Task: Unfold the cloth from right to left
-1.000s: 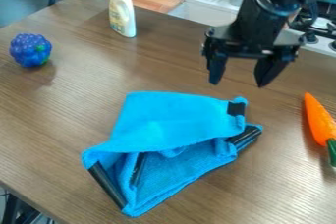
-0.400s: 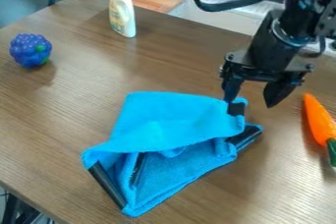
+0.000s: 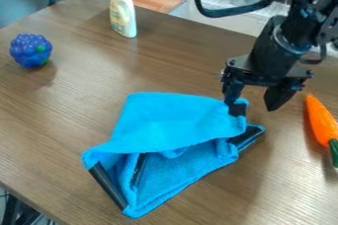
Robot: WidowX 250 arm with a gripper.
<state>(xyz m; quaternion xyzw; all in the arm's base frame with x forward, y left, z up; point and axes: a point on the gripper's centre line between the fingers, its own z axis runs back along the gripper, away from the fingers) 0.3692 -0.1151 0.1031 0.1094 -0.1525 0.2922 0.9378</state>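
Near the middle of the tabletop (image 3: 59, 115) lies a bright blue cloth (image 3: 168, 123), folded over itself so that a smooth upper layer covers part of a rumpled lower one. The layers gape toward the near right side, where the textured lower part shows. One black strip (image 3: 107, 186) runs along the cloth's lower left edge, another (image 3: 139, 169) shows inside the fold, and a third (image 3: 246, 136) lies at its right corner. Just above that corner, the upper layer bears a small black patch (image 3: 237, 109).

At the cloth's upper right corner hangs the black gripper (image 3: 252, 104), pointing down from the robot arm (image 3: 277, 46), which comes in from the top right. The jaws stand wide apart: the left one in the view is at the corner with the black patch, while the other is off the cloth, to its right. Whether the nearer one touches the fabric, I cannot tell.

Right of the cloth, well apart from it, lies an orange toy carrot (image 3: 321, 120) with its green end toward the near side. Toward the far edge stands an upright white bottle (image 3: 123, 9), and at the far left sits a bumpy blue toy berry (image 3: 31, 50) with a green spot.
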